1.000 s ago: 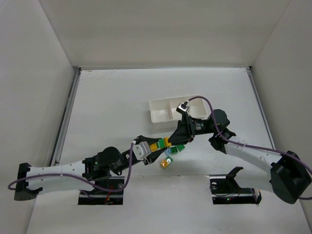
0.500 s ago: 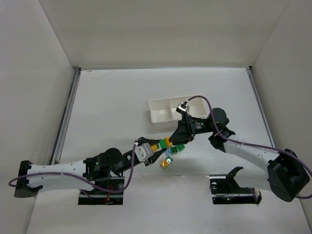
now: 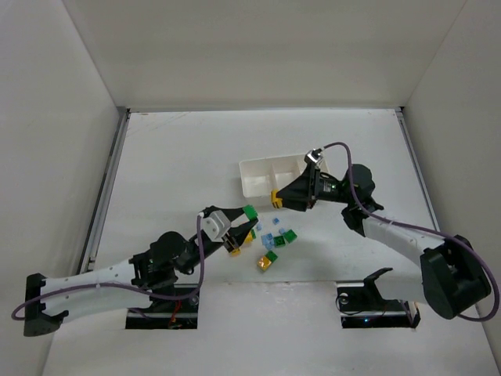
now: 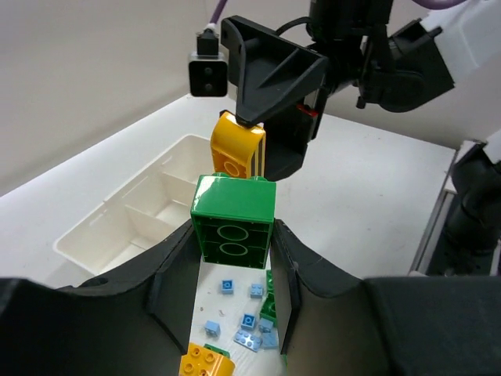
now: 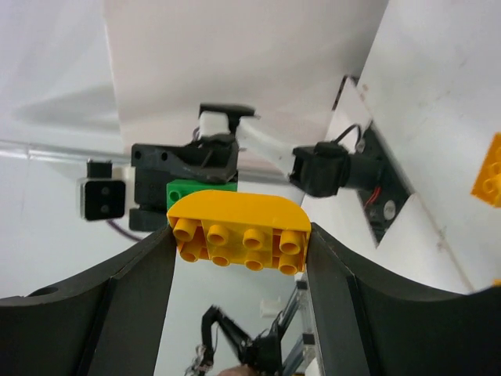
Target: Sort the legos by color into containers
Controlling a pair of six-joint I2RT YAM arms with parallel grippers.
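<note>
My left gripper [image 3: 244,219] is shut on a green lego [image 3: 250,211], held above the table; in the left wrist view [image 4: 233,239] the green lego [image 4: 233,222] sits between the fingers. My right gripper [image 3: 282,199] is shut on a yellow-orange lego [image 3: 275,198] just in front of the white tray [image 3: 254,186]; in the right wrist view [image 5: 239,239] the rounded yellow lego [image 5: 240,231] fills the jaws. The two held legos are apart. Loose pale blue legos [image 3: 270,239], green ones [image 3: 288,235] and a yellow one [image 3: 264,264] lie on the table between the arms.
The tray's three compartments [image 4: 137,223] look bare in the left wrist view. Another yellow lego [image 4: 205,362] and small blue legos [image 4: 249,323] lie under my left gripper. White walls enclose the table on three sides.
The grippers were together on a joined green-and-yellow piece. Now they have pulled apart: the left holds the green lego and drew back left, the right carried the yellow lego toward the tray.
</note>
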